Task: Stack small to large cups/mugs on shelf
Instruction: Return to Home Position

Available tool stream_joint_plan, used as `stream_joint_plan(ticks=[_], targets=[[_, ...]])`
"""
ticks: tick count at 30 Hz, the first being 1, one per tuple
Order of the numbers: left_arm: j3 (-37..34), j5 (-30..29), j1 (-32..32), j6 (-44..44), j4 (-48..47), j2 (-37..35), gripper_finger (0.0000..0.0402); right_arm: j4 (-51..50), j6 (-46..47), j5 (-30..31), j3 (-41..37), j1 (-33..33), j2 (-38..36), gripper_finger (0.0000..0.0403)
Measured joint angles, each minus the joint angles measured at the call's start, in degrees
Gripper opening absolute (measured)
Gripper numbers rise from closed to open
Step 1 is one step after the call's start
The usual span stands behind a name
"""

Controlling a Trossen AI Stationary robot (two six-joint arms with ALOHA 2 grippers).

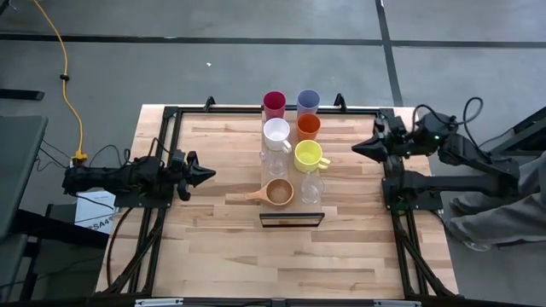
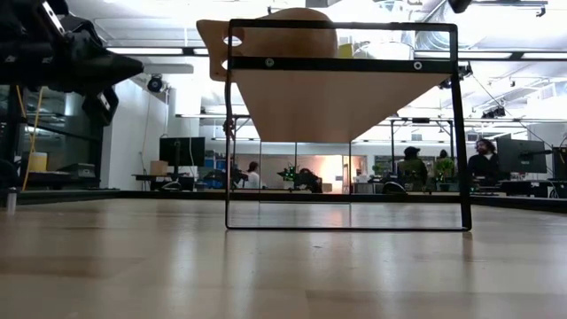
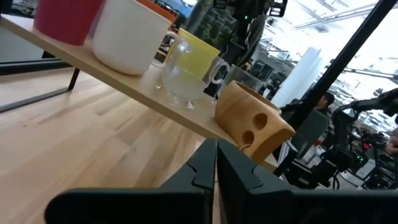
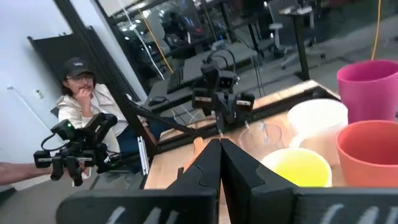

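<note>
- Butcher-block tabletop [image 1: 213,247] is carrying the raised shelf [image 3: 146,87].
- Left gripper [image 1: 205,174] is hovering, fingers together, empty.
- Cups [image 1: 276,133] are standing on the shelf; the tan wooden handled cup [image 1: 278,193] is jutting its handle out, which could be snagging a passing arm.
- Right gripper [image 1: 358,148] is moving, fingers together.

We see two arms of one build, matte black with blocky joints: the left arm [image 1: 128,179] at nine o'clock in the high view, the right arm [image 1: 465,158] at three o'clock. Thin black cables [image 1: 107,153] loop off the left one. A similar cable loop [image 1: 471,106] rises from the right one, where a small green light [image 1: 433,132] glows. The left gripper [image 1: 210,174] and right gripper [image 1: 357,149] each taper to a wedge. Their dark fingers [image 3: 199,169] have stepped, notched inner edges, pressed together.
</note>
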Motion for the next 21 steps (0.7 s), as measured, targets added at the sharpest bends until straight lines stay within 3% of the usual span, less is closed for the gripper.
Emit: stream_joint_plan(ticks=[5, 13, 17, 21], targets=[[0.0, 0.0, 0.0, 0.0, 0.1, 0.0, 0.0005, 5.3, -2.1, 1.1, -7.3, 3.0, -6.0, 0.0000], [0.0, 0.0, 0.0, 0.0, 0.1, 0.0, 0.0006, 30.0, 1.6, 13.6, -30.7, 17.8, -13.3, 0.0000], [0.0, 0.0, 0.0, 0.0, 0.1, 0.0, 0.0005, 31.0, -2.2, 21.4, -35.6, 25.3, -16.3, 0.0000], [0.0, 0.0, 0.0, 0.0, 0.1, 0.0, 0.0005, 31.5, -3.9, 23.8, -39.7, 26.2, -22.7, 0.0000]])
